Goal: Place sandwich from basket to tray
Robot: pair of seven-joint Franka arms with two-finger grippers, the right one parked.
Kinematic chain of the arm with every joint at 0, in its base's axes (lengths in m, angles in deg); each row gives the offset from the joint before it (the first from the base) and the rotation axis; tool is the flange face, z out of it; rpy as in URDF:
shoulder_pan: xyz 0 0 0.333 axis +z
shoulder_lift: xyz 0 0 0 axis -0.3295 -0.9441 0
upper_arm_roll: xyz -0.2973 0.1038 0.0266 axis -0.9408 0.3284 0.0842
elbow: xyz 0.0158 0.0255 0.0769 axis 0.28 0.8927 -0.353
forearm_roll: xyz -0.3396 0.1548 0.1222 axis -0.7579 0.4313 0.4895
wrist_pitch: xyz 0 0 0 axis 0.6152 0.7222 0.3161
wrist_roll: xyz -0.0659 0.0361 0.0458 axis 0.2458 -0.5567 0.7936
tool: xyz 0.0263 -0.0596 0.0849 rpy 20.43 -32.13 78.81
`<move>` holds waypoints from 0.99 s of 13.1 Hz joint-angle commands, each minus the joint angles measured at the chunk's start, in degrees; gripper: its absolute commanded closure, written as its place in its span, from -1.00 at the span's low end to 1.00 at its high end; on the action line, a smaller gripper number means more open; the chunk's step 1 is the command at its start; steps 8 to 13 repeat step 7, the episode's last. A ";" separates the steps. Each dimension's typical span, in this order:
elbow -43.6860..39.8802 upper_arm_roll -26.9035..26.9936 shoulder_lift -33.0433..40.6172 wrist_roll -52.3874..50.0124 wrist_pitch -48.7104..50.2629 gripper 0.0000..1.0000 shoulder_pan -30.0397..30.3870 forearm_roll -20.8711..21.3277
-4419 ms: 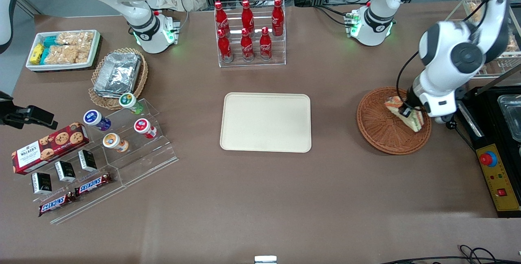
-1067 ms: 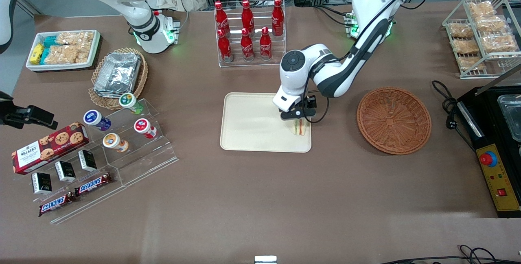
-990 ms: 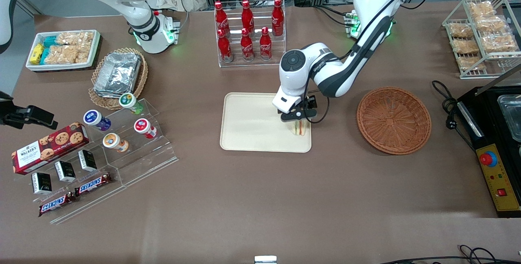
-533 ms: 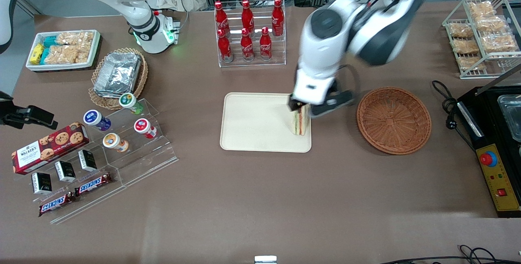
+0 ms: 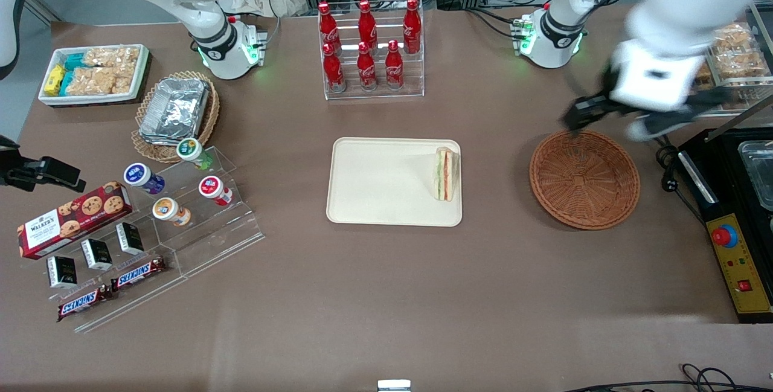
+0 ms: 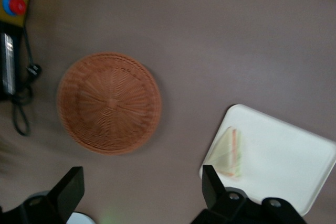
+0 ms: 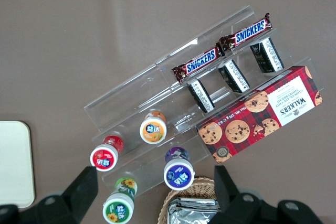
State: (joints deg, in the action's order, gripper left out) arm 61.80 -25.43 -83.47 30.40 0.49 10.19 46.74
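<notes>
Sandwich [image 5: 445, 174]: lies on the tray [image 5: 374, 183], at its edge nearest the basket [image 5: 584, 179].
Basket: holds nothing.
Gripper [image 6: 142, 192]: fingers spread wide, holding nothing, high above the basket.

**op_a:** From my feed the basket [image 5: 584, 179] looks like rough woven wicker, and the tray [image 5: 374, 183] is smooth matt plastic.

**op_b:** Same here. My gripper [image 6: 142, 198], up above the basket, has matt black plastic fingers. The table [image 5: 386, 295] looks like dull brown matting.
</notes>
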 commanded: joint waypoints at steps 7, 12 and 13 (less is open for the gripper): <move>1.38 5.92 1.29 30.05 2.09 -1.00 2.37 -2.04; 1.38 5.92 1.29 30.05 2.09 -1.00 2.37 -2.04; 1.38 5.92 1.29 30.05 2.09 -1.00 2.37 -2.04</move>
